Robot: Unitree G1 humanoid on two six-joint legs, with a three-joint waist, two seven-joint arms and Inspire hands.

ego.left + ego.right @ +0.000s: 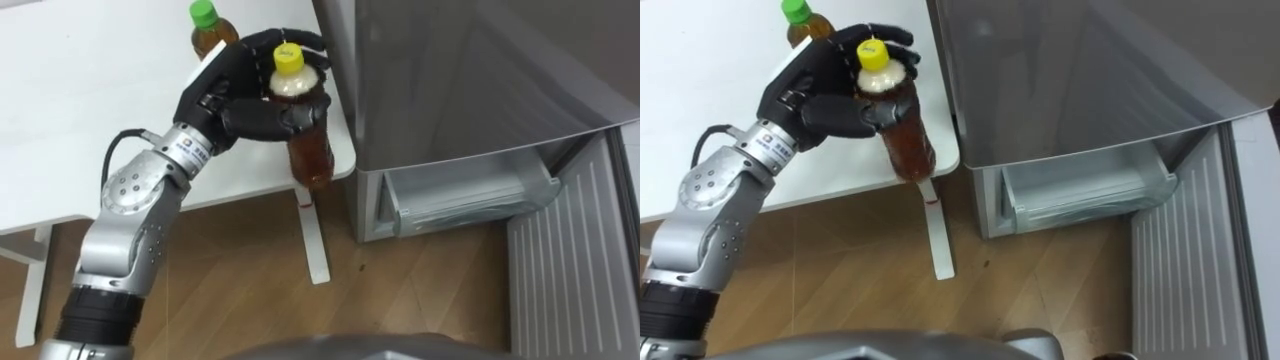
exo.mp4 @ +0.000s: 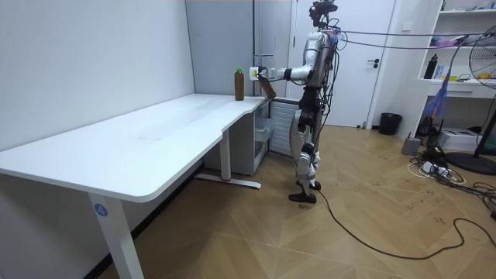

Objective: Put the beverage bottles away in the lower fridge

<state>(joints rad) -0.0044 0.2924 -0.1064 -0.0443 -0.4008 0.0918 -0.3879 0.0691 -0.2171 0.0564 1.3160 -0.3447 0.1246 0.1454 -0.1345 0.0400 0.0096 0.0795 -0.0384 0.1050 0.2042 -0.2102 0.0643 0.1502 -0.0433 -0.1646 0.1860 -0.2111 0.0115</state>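
Observation:
My left hand (image 1: 235, 95) is closing on a brown tea bottle with a yellow cap (image 1: 308, 140). It holds the bottle tilted in the air over the white table's (image 1: 90, 110) right corner, close to the grey fridge (image 1: 470, 80). A second tea bottle with a green cap (image 1: 208, 28) stands upright on the table just behind the hand. The fridge's lower part is open, with a pale shelf bin (image 1: 470, 195) showing below the upper door. In the room view I stand at the table's far end beside the fridge, the held bottle (image 2: 269, 87) out in front of me.
The lower fridge door (image 1: 570, 270) is swung open at the right, its ribbed inner face towards me. The table's white leg and foot (image 1: 315, 240) stand on the wooden floor under the held bottle. Bare floor lies between the table and the fridge.

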